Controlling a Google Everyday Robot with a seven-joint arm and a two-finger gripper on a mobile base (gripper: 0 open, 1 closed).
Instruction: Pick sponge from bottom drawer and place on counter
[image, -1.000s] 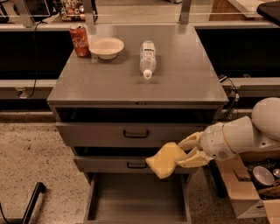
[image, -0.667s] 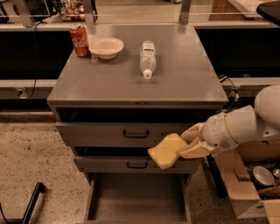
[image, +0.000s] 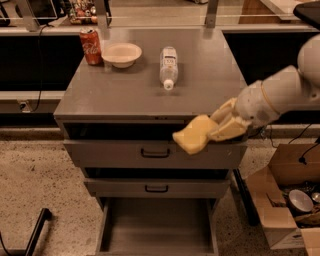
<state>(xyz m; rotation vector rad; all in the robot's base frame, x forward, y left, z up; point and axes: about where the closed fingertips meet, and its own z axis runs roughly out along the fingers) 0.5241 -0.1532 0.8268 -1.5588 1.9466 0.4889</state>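
My gripper (image: 216, 128) is shut on the pale yellow sponge (image: 193, 135) and holds it in the air in front of the cabinet's top edge, level with the top drawer and right of its handle. The cream fingers (image: 227, 129) clamp the sponge's right end. The white arm reaches in from the right. The bottom drawer (image: 157, 230) is pulled out below, and its grey floor is bare. The counter (image: 130, 90) lies just behind and above the sponge.
On the counter stand a red soda can (image: 91, 46) and a cream bowl (image: 122, 54) at the back left, and a clear bottle (image: 169, 67) lies in the middle. An open cardboard box (image: 285, 200) sits on the floor at right.
My gripper has lifted the sponge up and to the right, from the middle drawer's height to the counter's front edge.
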